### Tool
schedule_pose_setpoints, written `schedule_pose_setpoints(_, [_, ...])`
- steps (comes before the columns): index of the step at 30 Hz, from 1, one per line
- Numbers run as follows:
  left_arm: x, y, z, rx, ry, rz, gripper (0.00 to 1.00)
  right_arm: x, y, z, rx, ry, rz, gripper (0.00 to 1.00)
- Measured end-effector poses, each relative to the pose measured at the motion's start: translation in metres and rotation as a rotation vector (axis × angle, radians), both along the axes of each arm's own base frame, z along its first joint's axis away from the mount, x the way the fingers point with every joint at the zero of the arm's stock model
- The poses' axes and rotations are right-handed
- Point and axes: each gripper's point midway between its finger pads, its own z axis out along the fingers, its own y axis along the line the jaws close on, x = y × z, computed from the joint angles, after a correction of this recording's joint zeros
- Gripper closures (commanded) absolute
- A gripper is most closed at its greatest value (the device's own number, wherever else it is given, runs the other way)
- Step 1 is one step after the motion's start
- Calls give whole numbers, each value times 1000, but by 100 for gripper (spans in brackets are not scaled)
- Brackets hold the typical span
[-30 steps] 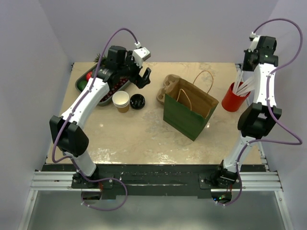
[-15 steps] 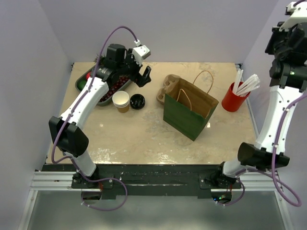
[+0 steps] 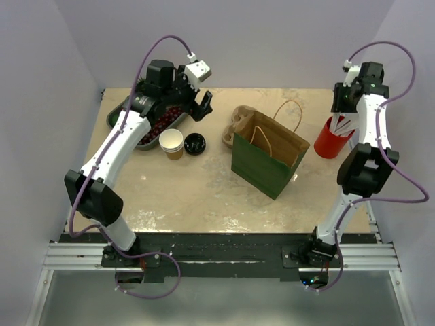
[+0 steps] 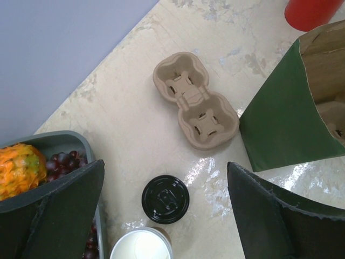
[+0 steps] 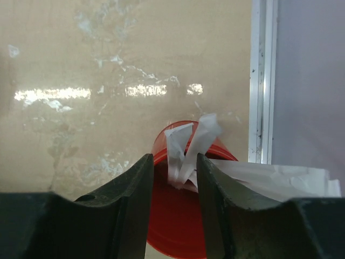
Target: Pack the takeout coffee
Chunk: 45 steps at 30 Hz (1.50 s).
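Note:
The takeout coffee is a kraft paper cup (image 3: pixel 171 143) standing open, white inside, with its black lid (image 3: pixel 194 143) lying flat on the table just to its right. In the left wrist view the lid (image 4: pixel 165 198) lies below and between my wide-open fingers, and the cup's rim (image 4: pixel 141 251) shows at the bottom edge. My left gripper (image 3: pixel 201 105) hovers open above them, holding nothing. My right gripper (image 5: pixel 172 162) hangs over the red cup (image 5: pixel 178 226), jaws apart, with white straw tips (image 5: pixel 186 148) standing between them.
A green paper bag (image 3: pixel 268 155) stands open mid-table, with a pulp two-cup carrier (image 3: pixel 238 122) behind its left corner. A grey tray (image 3: pixel 117 115) of grapes and fruit sits at the back left. The red cup of straws (image 3: pixel 331 141) is near the right edge rail.
The right arm swung up and out to the right, then came back over the red cup, and its jaws have parted. The left gripper has shifted slightly and stays open.

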Motion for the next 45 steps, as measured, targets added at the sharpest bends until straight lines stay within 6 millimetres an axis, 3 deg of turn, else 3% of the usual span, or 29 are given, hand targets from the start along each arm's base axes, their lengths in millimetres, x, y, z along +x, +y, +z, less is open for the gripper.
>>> schedule_pose_setpoints(2, [1, 2, 2, 8, -11, 7, 0, 0, -1, -22, 14, 54, 1, 63])
schedule_pose_setpoints(4, [1, 3, 2, 15, -18, 10, 0, 0, -1, -26, 16, 69, 0, 65])
schedule_pose_setpoints(11, [2, 6, 0, 31, -19, 21, 0, 11, -7, 14, -18, -29, 4, 56])
schedule_pose_setpoints(21, [1, 8, -3, 39, -8, 23, 0, 2, -14, 61, -38, -133, -32, 64])
schedule_pose_setpoints(24, [1, 7, -3, 39, -7, 22, 0, 4, -20, 65, -43, -148, -43, 65])
schedule_pose_setpoints(28, [1, 7, -4, 40, -6, 23, 0, 7, -24, 57, -39, -134, -49, 66])
schedule_pose_setpoints(38, [2, 7, -5, 42, -3, 23, 0, 19, -28, 12, -11, -49, -48, 67])
schedule_pose_setpoints(45, [2, 7, -7, 44, 1, 23, 0, 21, -28, 6, -5, -41, -45, 69])
